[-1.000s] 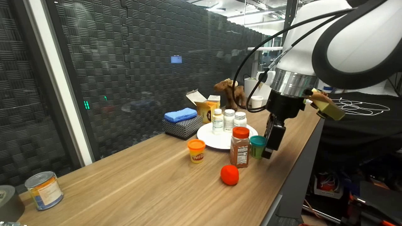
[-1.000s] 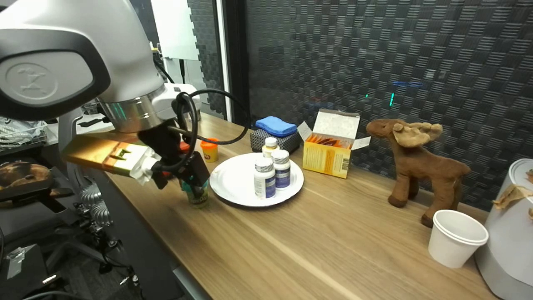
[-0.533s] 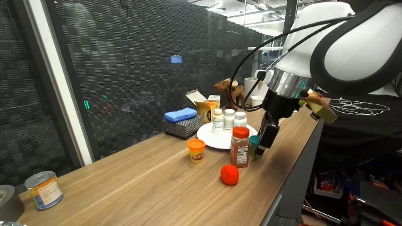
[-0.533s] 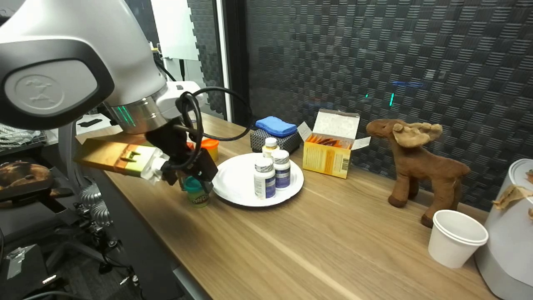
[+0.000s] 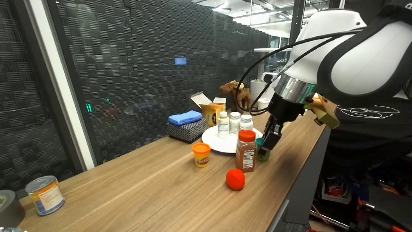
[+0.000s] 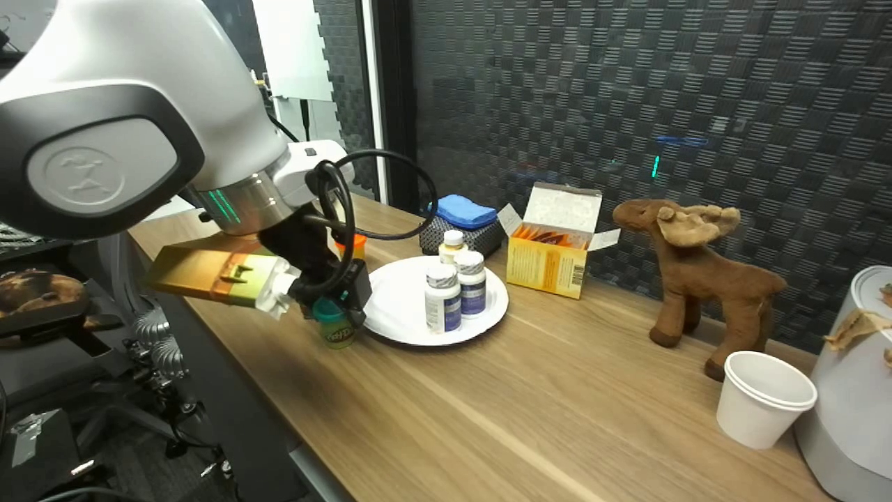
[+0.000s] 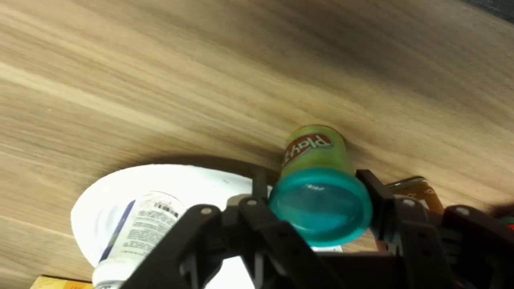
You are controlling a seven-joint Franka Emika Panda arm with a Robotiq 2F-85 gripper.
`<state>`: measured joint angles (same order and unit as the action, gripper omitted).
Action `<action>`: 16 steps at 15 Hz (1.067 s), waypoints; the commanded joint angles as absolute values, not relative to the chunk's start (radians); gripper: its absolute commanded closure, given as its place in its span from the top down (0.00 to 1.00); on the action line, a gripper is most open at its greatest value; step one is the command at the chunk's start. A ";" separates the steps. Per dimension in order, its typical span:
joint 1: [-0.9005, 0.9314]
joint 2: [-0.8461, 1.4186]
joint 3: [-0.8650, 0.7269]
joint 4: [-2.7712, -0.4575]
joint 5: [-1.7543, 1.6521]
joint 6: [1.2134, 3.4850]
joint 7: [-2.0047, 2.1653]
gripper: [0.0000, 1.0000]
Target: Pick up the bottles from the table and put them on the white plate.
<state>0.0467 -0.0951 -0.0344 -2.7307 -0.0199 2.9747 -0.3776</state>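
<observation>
Teal-lidded Play-Doh tub (image 7: 320, 196) stands on the tabletop (image 6: 453, 432) beside the white plate (image 6: 397, 303), my pincer (image 7: 314, 180) looks snug around its lid (image 7: 321, 212), and if I lift now the lid could pop off, or a sideways pull could tip the tall red-brown bottle (image 5: 245, 153) close by.

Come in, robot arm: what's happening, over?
Gripper around teal-lidded Play-Doh tub, firm hold unclear. Tub not yet on white plate. Red-lidded spice jar close beside, may crowd it.
</observation>
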 commanded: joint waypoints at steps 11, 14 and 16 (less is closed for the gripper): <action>0.015 -0.204 -0.022 -2.616 -0.047 2.745 -0.216 0.27; 0.004 -0.158 -0.014 -2.595 -0.062 2.773 -0.159 0.27; 0.003 -0.129 -0.017 -2.584 -0.055 2.793 -0.136 0.27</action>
<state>0.0174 -0.1783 -0.0265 -2.6209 -0.0380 2.7603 -0.1911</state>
